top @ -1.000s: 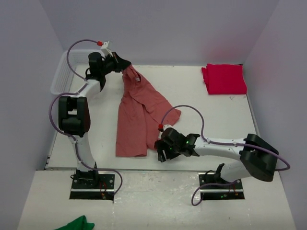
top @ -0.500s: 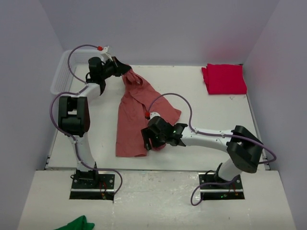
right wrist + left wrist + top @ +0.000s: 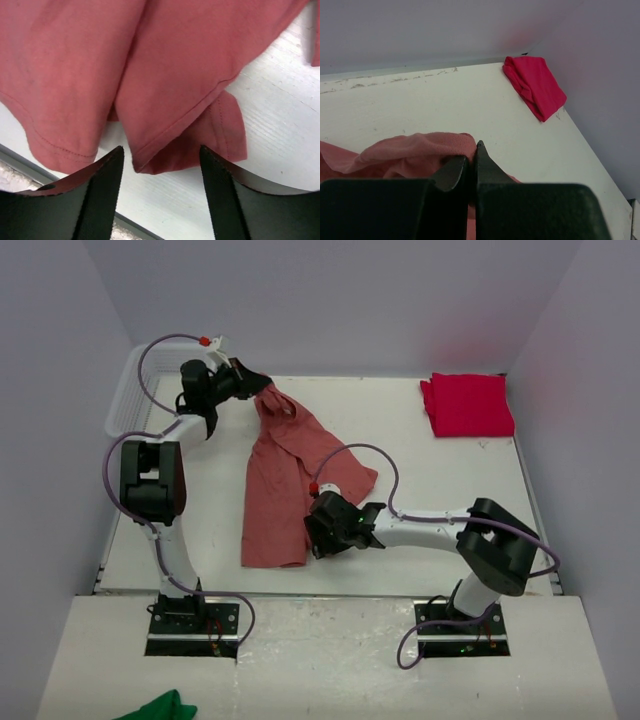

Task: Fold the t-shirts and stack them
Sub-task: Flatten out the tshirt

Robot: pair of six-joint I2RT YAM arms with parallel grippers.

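The dusty salmon t-shirt is pinched at its far end by the tightly closed left gripper, and from there it is spread toward the near edge of the table. The right gripper is held with jaws well apart over the near hem, with nothing gripped. That doubled hem is shown clearly only in the right wrist view. The folded crimson t-shirt is seen in the far right corner
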